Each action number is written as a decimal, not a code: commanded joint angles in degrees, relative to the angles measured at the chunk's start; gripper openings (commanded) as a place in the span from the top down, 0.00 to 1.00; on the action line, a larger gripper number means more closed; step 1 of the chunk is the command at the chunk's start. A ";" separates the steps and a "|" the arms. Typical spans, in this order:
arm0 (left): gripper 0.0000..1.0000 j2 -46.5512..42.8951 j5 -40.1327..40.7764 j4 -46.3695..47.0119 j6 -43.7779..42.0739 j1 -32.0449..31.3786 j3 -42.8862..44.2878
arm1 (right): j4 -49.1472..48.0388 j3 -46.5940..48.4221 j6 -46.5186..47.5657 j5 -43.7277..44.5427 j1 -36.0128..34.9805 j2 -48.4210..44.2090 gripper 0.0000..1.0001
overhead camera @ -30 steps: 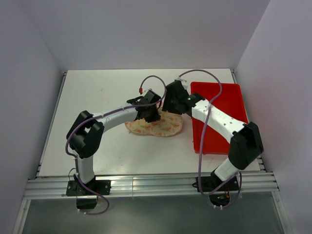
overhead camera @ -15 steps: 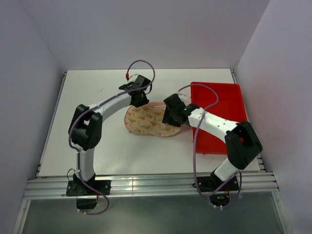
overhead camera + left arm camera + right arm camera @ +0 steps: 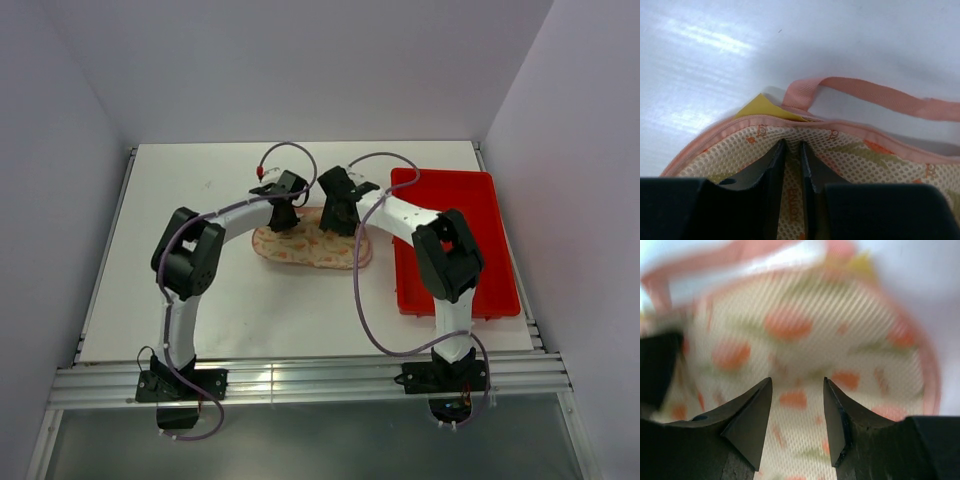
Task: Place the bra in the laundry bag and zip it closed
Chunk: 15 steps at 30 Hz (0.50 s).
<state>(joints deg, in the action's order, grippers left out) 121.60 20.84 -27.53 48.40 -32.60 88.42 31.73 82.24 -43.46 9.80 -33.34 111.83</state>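
The laundry bag (image 3: 312, 247), pale pink with orange print, lies folded shut and flat on the white table. The bra shows only as a mustard-yellow corner (image 3: 759, 108) poking out under the bag's pink zipper edge; a blurred yellow bit (image 3: 860, 262) shows in the right wrist view. My left gripper (image 3: 283, 212) is at the bag's far left edge, its tips (image 3: 793, 144) nearly together and resting on the mesh cover. My right gripper (image 3: 338, 212) hovers over the bag's right part, open and empty (image 3: 797, 382). The bag's pink strap (image 3: 880, 95) loops onto the table.
A red plastic tray (image 3: 470, 205) lies right of the bag, under the right arm. White walls stand behind and at both sides. Purple cables arch over both wrists.
The left gripper swung off the bag's middle to the far side, then came down at its far left edge. The right gripper came down, staying over the bag's right part.
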 commanded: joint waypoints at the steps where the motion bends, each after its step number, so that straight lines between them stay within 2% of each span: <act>1: 0.75 -1.36 -3.52 -2.45 1.43 0.08 -10.36 | 3.43 5.03 3.03 0.66 1.96 2.69 0.47; 5: 0.75 -8.55 -5.28 1.33 4.15 -0.27 -20.98 | 4.05 5.57 4.79 1.71 2.49 3.39 0.47; 8: 0.75 -13.65 -5.90 3.00 6.17 -1.15 -25.38 | 3.70 4.60 5.67 2.94 2.84 2.17 0.47; 15: 0.73 -22.36 -5.20 2.83 11.44 -3.70 -29.27 | 4.31 8.46 8.48 1.97 3.55 3.30 0.47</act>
<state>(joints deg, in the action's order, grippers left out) 102.32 17.56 -19.92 56.62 -35.18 61.56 35.29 86.63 -37.32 10.50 -30.33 114.93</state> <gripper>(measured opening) 0.264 0.528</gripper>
